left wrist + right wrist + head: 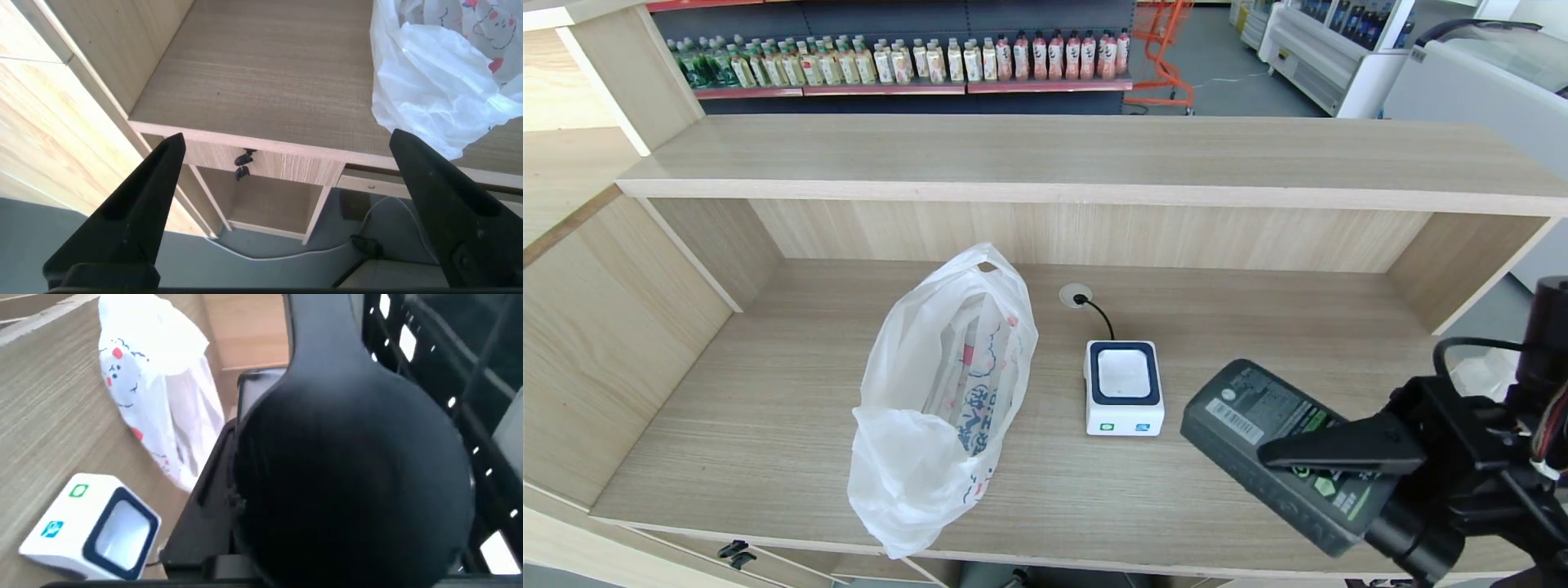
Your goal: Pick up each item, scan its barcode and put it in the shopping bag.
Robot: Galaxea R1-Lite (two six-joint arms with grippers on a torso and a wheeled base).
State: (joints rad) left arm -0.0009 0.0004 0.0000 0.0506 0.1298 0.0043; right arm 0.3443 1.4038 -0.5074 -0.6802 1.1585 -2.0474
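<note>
Dark-grey box (1274,441), white barcode label (1235,410) and green marks (1327,486) facing up, is pinched by the right gripper (1307,474) above the worktop (768,425), right of the scanner (1124,385). The shopping bag (947,392) stands left of the scanner. The left gripper (288,139) has its fingers spread.

The counter (768,425) is pale wood with a fine, straight grain. Near its front edge, the shopping bag (939,392) is milky white and half see-through, printed with red and dark blue cartoon figures. The scanner (1124,387) is white, with a dark navy frame round a light grey window and one green and one blue mark on its front face. Its cable (1098,314) is black and the grommet (1076,295) is white. The pack (1250,416) is charcoal grey with a white barcode label and what look like green patches, partly covered. The right gripper (1327,469) and left gripper (288,143) are black.
</note>
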